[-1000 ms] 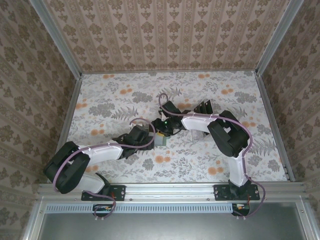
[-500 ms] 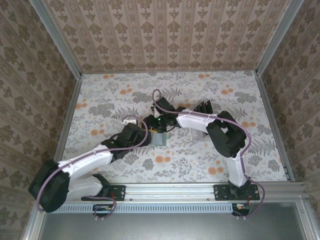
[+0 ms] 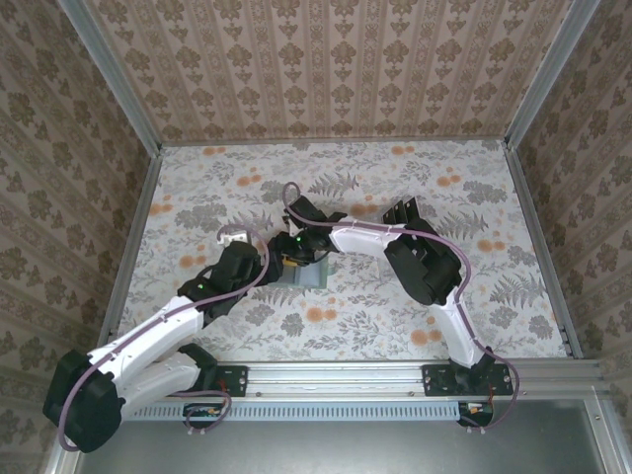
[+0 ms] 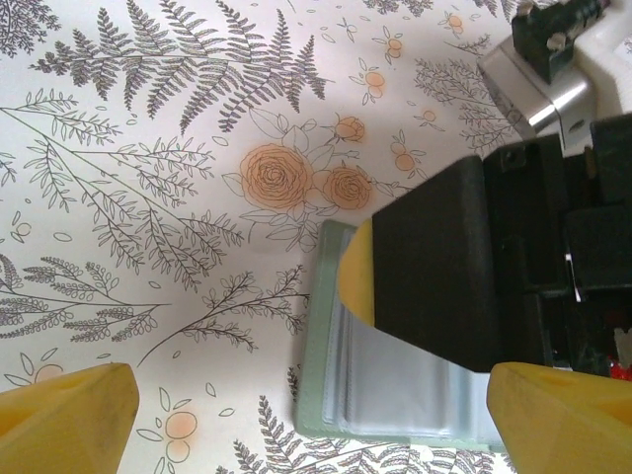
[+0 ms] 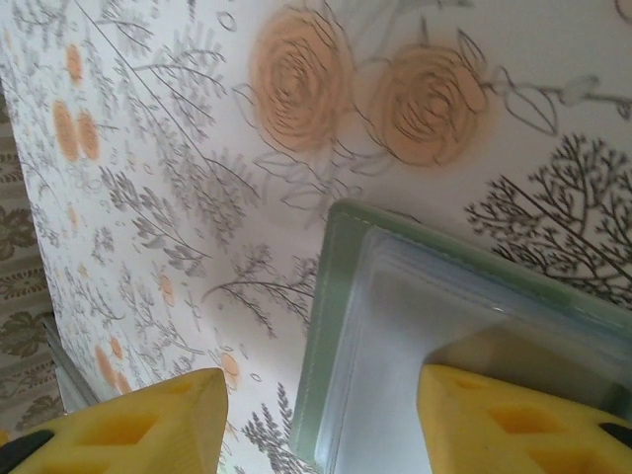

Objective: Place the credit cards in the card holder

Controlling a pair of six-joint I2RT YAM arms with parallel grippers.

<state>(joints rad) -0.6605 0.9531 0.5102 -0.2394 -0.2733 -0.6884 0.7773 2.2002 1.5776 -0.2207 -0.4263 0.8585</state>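
Lying flat near the middle of the floral-print tabletop (image 3: 197, 188), one small sage-green card holder (image 3: 314, 279) sits where two white-and-black robot arms meet in the overhead view. The left end effector (image 3: 269, 275) reaches in from the left and the right end effector (image 3: 287, 259) bends in from the right, both at the holder's left edge. Well apart, toward the far right, thin black credit cards (image 3: 403, 210) stand on edge in a row, too small to count.

From the left wrist, the card holder (image 4: 395, 400) lies open, with a green border around clear plastic sleeves (image 4: 415, 390). The left end effector (image 4: 314, 420) hangs over it with its two yellow fingertips (image 4: 69, 415) spread as wide as they go and gripping nothing. The right end effector's black body and one yellow finger (image 4: 354, 272) rest over the holder's upper part.

From the right wrist, the card holder's (image 5: 331, 326) rounded green corner and glossy sleeve show close up. The right end effector (image 5: 331, 425) is about half open and holds nothing. One yellow fingertip (image 5: 513, 420) is over the sleeve and the other is over bare tabletop, so the pair straddles the holder's edge.
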